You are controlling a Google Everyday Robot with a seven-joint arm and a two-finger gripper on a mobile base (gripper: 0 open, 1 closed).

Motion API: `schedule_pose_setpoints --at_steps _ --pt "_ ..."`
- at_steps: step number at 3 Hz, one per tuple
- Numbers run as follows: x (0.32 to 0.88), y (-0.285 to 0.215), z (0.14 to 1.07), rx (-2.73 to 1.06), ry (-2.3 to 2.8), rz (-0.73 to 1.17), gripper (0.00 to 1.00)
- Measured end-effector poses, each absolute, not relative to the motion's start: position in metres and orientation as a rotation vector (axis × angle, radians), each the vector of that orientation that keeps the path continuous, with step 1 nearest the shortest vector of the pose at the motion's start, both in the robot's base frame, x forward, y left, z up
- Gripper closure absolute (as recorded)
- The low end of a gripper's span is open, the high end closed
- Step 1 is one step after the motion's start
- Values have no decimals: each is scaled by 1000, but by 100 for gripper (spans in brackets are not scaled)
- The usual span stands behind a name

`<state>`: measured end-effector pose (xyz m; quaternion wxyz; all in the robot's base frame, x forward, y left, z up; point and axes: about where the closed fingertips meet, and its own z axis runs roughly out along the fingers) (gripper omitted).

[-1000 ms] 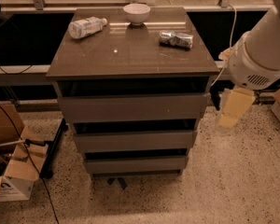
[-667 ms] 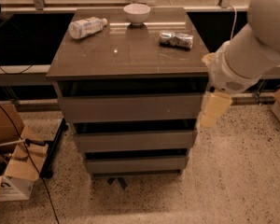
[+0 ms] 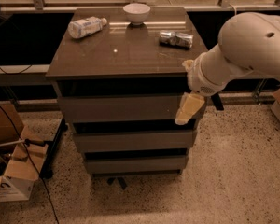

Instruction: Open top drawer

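The top drawer (image 3: 116, 107) is the widest of three grey-brown drawer fronts under the cabinet top. Its flat front sits flush and closed. My gripper (image 3: 186, 110) hangs from the white arm (image 3: 242, 50) at the right end of the top drawer front, its cream fingers pointing down in front of the panel. Below it are the mid-width drawer (image 3: 133, 140) and the narrowest drawer (image 3: 135, 164), both closed.
On the cabinet top (image 3: 121, 55) lie a plastic bottle (image 3: 86, 26), a white bowl (image 3: 136, 13) and a crushed can (image 3: 176, 38). Cardboard boxes (image 3: 14, 171) and cables sit on the floor at left. A speckled floor (image 3: 242, 171) spreads to the right.
My arm has swung left from beside the cabinet, bringing the gripper in front of the right end of the top drawer. The drawers have not moved.
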<state>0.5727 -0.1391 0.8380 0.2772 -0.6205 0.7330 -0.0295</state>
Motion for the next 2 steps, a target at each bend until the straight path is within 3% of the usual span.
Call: schedule_pose_setpoints --at_steps 2 --pt "600 -150 778 -1534 2014 92 0"
